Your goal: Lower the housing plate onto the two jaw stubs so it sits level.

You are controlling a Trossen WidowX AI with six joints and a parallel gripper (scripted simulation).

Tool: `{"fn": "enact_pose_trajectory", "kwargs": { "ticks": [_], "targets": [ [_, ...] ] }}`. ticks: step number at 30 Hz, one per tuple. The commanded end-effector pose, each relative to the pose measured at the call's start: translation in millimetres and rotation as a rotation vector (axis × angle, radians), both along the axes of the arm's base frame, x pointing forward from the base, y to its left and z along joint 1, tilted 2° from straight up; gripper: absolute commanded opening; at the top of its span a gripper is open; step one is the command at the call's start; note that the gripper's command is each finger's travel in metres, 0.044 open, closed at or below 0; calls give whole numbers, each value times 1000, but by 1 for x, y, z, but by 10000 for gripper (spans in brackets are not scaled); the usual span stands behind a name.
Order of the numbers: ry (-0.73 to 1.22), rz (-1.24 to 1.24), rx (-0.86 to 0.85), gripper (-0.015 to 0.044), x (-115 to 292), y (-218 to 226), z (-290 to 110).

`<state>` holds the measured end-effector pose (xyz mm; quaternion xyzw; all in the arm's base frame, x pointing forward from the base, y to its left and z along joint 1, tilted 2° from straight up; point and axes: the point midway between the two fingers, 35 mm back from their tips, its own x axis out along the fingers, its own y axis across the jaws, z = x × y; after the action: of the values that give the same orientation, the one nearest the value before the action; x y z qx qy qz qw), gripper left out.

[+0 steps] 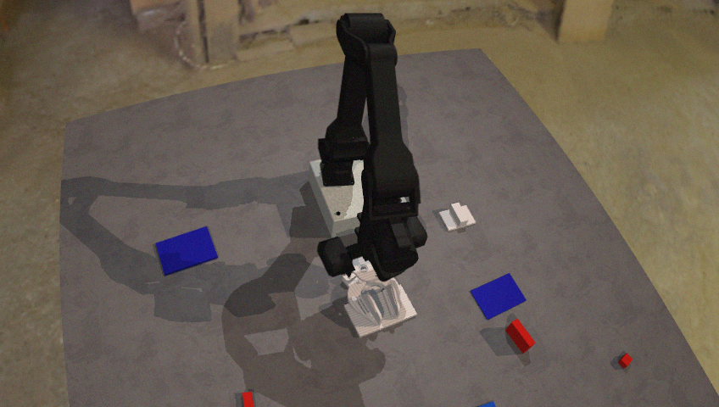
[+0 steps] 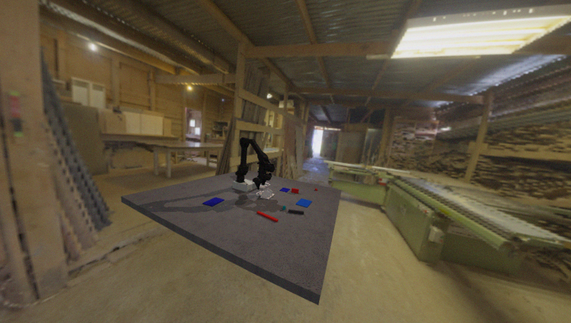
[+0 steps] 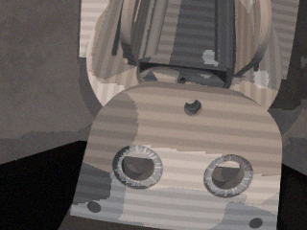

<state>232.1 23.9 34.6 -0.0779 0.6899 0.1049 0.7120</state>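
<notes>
While the pincer (image 1: 364,259) (image 3: 179,163) grips the pale housing plate (image 1: 364,270) (image 3: 187,144) by its sides, that plate reaches over the near edge of the white jaw assembly (image 1: 407,309) (image 2: 264,194) (image 3: 88,34) on the desk (image 1: 433,363) (image 2: 240,235) (image 3: 38,86). From the assembly, a blue tile (image 1: 498,296) lies toward three o'clock in the top view.

Had a corrugated metal roof (image 2: 352,23) over wooden beams, with a long fluorescent light fixture (image 2: 477,36) glowing at upper right. Showed plank walls (image 2: 136,89) on the left, lit by small bright bulbs (image 2: 93,46), above a long workbench (image 2: 188,146) with pale legs. Held leaning boards (image 2: 291,153) near the middle and stacked lumber (image 2: 520,169) along the right side. Opened at the back through a bright doorway (image 2: 317,142). Stretched a green machine (image 2: 416,220) across a dusty, tan concrete floor (image 1: 630,125) (image 2: 380,268). Presented a mottled gray tabletop (image 1: 454,100) (image 2: 260,239) (image 3: 38,72) in front.
</notes>
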Motion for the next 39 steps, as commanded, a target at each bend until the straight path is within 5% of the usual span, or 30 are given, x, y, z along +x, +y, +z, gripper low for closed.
{"fn": "enact_pose_trajectory", "kwargs": {
  "ticks": [1, 39],
  "targets": [
    [3, 0, 2, 351, -1, 1, -8],
    [4, -9, 2, 351, -3, 2, -35]
  ]
}}
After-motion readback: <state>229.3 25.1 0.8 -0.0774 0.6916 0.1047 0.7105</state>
